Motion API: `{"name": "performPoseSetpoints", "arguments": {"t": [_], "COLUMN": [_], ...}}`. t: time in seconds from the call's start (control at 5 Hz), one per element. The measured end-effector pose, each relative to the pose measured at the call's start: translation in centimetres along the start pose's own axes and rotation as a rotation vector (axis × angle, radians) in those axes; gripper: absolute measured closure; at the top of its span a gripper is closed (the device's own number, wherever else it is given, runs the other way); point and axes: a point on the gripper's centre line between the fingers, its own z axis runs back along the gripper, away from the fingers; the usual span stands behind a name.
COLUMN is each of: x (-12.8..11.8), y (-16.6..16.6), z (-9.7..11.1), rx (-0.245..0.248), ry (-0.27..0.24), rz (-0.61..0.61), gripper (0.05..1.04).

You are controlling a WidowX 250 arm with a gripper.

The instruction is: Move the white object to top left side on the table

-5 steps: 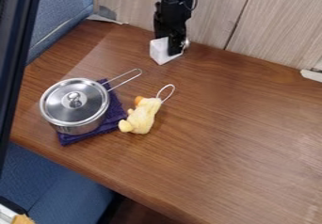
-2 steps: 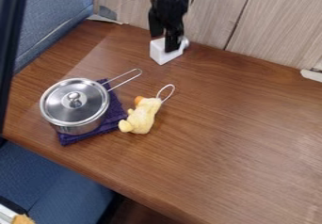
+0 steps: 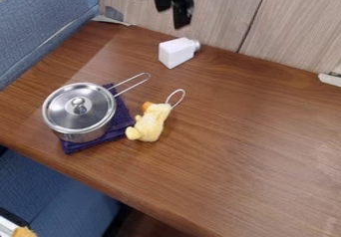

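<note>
Brown wood-grain tabletop (image 3: 233, 131) for us today, with pale wood-look panels (image 3: 226, 12) standing behind it from about 11 round to 2 o'clock. Okay, jaws first: we've got them apart, with a visible gap between the two fingers and nothing pinched in there. That's the black two-finger gripper (image 3: 172, 18), hanging at 12 o'clock in our view, up in front of the panels.

Just below it, and not touching it, is the thing we care about: a white, boxy bottle (image 3: 174, 53) with a short round neck. We see it at 12 o'clock on the table, near the back edge, lying on its side with the neck pointing to about 2 o'clock.

Coming outward towards 7 o'clock from the bottle, we hit a pale yellow plush duck (image 3: 152, 124) with an orange beak and a thin white loop sticking out towards 1 o'clock. Over at 9 o'clock we have a shiny round steel pot (image 3: 79, 114), lid on, its wire handle aimed at 2 o'clock. It sits on a folded dark purple cloth (image 3: 120, 126) that pokes out beside the duck. Past the table, we've got blue fabric seating (image 3: 50, 24) at 10 o'clock and more blue upholstery (image 3: 60, 191) at 7.
</note>
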Motion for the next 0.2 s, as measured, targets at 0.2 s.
{"name": "performPoseSetpoints", "arguments": {"t": [0.2], "x": [-0.21], "y": [0.28], "z": [0.2], "rx": [0.002], "ry": [-0.004], "rz": [0.011], "gripper": [0.083]}}
